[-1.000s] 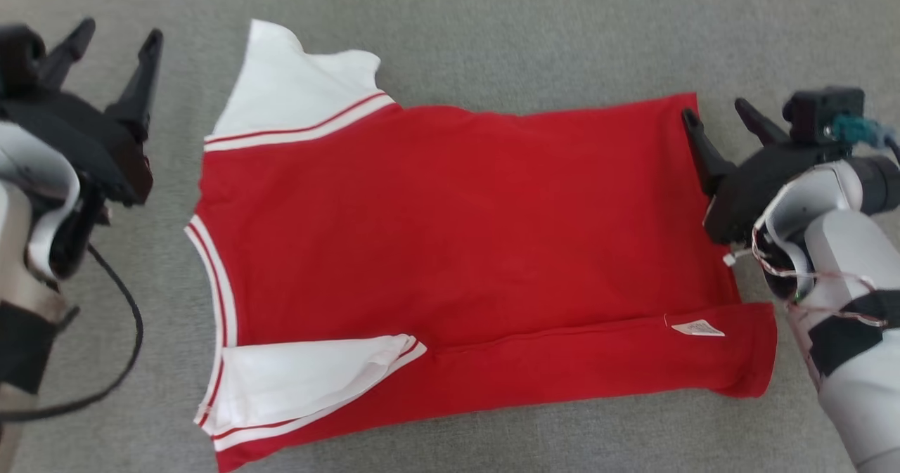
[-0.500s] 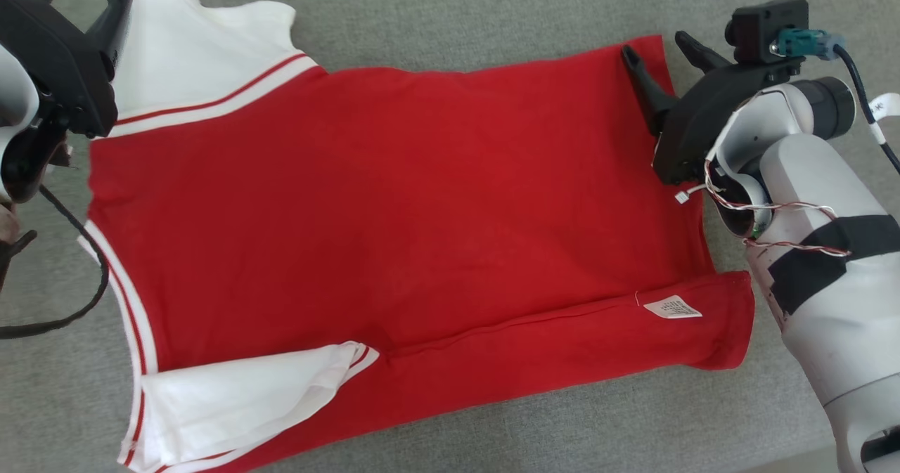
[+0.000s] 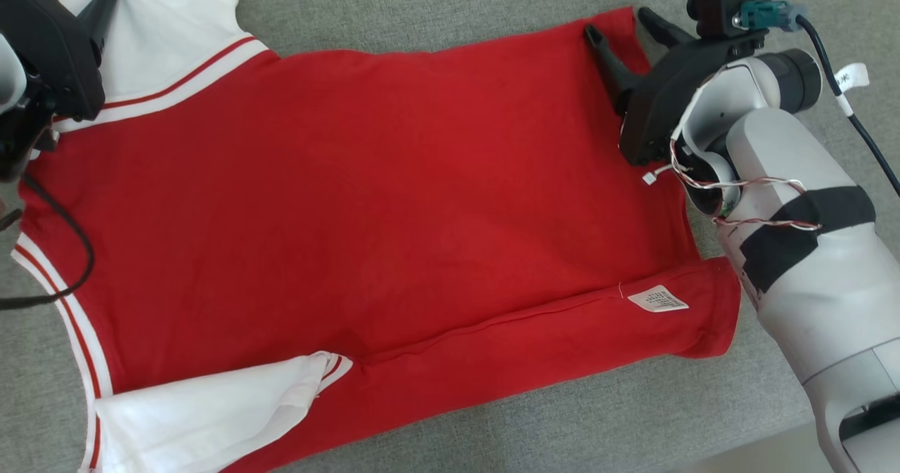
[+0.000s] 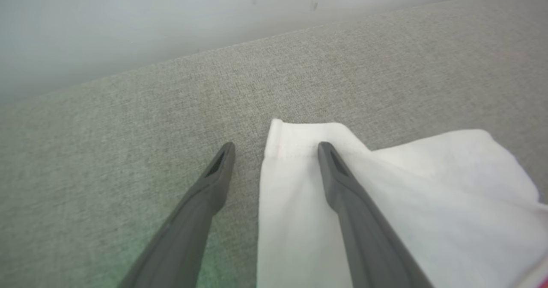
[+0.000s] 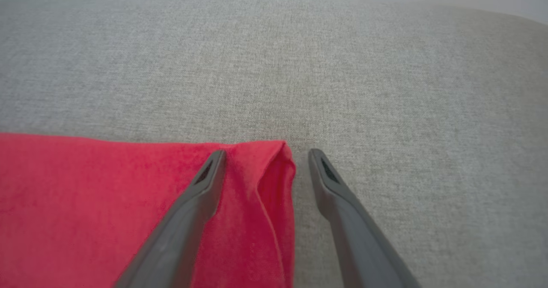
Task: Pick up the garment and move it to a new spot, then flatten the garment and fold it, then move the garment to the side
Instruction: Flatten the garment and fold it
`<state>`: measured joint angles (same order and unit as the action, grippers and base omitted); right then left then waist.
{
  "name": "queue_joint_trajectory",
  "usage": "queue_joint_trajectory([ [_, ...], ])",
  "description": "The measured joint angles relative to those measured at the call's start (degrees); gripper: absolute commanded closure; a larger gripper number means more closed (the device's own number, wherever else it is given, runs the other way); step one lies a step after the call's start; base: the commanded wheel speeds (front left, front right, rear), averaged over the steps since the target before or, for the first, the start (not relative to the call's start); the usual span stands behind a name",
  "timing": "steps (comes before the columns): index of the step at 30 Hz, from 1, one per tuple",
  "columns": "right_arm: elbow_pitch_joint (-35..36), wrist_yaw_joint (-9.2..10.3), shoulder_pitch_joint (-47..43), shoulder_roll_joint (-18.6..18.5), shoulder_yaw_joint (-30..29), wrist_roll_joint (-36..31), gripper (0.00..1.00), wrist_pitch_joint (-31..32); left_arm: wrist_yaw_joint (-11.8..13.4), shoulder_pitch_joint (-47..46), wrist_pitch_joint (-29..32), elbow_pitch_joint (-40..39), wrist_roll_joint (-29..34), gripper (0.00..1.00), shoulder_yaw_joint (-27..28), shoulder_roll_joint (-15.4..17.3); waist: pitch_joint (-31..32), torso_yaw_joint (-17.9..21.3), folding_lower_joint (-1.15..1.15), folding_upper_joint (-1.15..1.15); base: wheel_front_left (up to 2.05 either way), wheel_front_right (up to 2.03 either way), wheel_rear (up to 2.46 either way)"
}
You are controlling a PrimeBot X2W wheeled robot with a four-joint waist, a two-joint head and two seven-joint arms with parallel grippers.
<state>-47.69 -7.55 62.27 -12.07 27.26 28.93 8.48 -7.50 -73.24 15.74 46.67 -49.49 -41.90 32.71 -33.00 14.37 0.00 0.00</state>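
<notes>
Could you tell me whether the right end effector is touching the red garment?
Cannot tell. In the right wrist view the open right end effector straddles a corner of the red garment, but its height above the cloth is unclear.

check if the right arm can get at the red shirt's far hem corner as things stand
Probably yes: the right tool is open and straddles the hem corner, with nothing visible between them.

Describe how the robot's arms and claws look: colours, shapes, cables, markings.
The right claw and left claw each have two long dark fingers on a black body. The right forearm is pale grey, banded with black tape, with twisted red-and-white wires, a teal plug and a white-tagged black cable. Another black cable loops by the left arm.
</notes>
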Motion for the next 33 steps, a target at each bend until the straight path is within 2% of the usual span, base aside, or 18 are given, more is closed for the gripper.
queue_joint_trajectory([
  [2, -0.67, 0.0, 0.69, 0.33, 0.45, 0.34, 0.04, -0.3, -0.01, -0.79, 0.22, 0.86, -0.1, 0.0, -1.07, -0.1, -0.32, 0.09, 0.0, 0.0, 0.0, 0.0, 0.0],
  [3, -1.14, 0.0, 1.1, 0.51, 0.7, 0.51, 0.56, -0.24, 0.0, -1.07, 0.14, 1.12, -0.36, 0.33, -1.41, -0.14, -0.45, 0.1, 0.0, 0.0, 0.0, 0.0, 0.0],
  [5, -1.85, 0.0, 1.73, 0.71, 1.01, 0.86, 1.0, -0.36, 0.0, -1.49, -0.14, 1.83, -0.78, 1.0, -2.24, -0.37, -0.59, 0.04, 0.0, 0.0, 0.0, 0.0, 0.0],
  [11, -3.86, 0.0, 2.59, 0.54, 1.91, 1.35, 1.0, -2.72, -0.01, -1.9, -3.89, 2.66, -3.0, 1.0, -4.13, -1.63, 0.25, -0.85, 0.0, 0.0, 0.0, 0.0, 0.0],
  [17, -4.94, 0.0, 2.57, -1.87, 2.44, 1.57, 1.0, -8.24, -0.01, -1.85, -10.32, 1.59, -4.89, 1.0, -5.11, -2.56, 2.78, -2.33, 0.0, 0.0, 0.0, 0.0, 0.0],
  [25, -4.46, 0.0, -2.74, -5.25, 5.1, 4.2, 1.0, -13.93, -0.01, 2.1, -17.29, -5.02, -8.03, 1.0, -8.0, -1.49, 7.56, -5.29, 0.0, 0.0, 0.0, 0.0, 0.0],
  [33, -3.47, 0.0, -10.79, -9.12, 7.34, 6.99, 1.0, -19.2, 0.01, 13.33, -24.83, -14.92, -10.73, 1.0, -9.82, -0.74, 13.24, -8.74, -0.01, -0.01, 0.0, 0.0, 0.0],
])
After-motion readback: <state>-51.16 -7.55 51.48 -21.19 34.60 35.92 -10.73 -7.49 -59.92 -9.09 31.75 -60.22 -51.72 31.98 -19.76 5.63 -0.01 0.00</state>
